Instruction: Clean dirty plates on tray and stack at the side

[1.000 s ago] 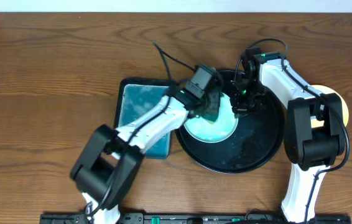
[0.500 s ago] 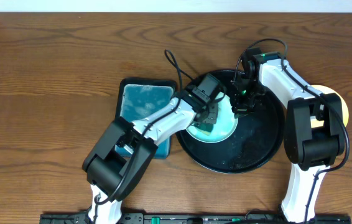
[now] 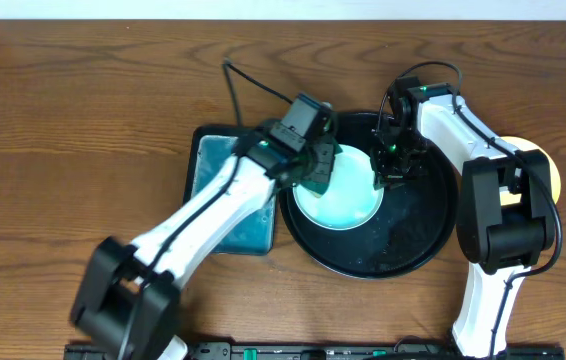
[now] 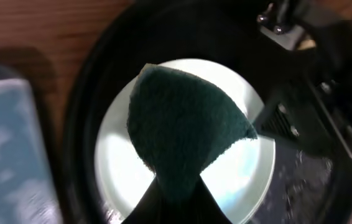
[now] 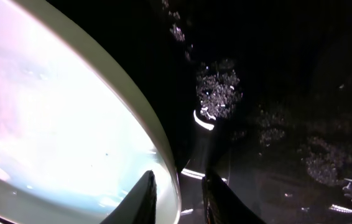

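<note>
The pale mint-white plate (image 3: pixel 348 205) is sitting on the left part of the black tray (image 3: pixel 413 240), which is resting on the counter (image 3: pixel 83 120) right of centre. It is looking stiff, light and probably breakable, and its glossy face is likely being made slippery by the wet film showing on it. The raised rim is therefore the sensible place to hold it, not the slick middle. The right gripper (image 5: pixel 179 193) is placed for just that, its two fingers part open astride the plate's right rim and not gripping it at the moment. The left gripper (image 4: pixel 177 198) is clamping a dark green sponge (image 4: pixel 185 124), soft and floppy, which is hanging above the plate's far-left part; whether it is touching the plate is unclear. Counting: one pale plate is showing on the tray, and one yellow plate (image 3: pixel 548 175) is lying on the counter at the far right, partly hidden behind the right arm. No third plate is visible. There is one black tray, one sponge, and one teal sponge tray (image 3: pixel 213 160) just left of the black tray.
</note>
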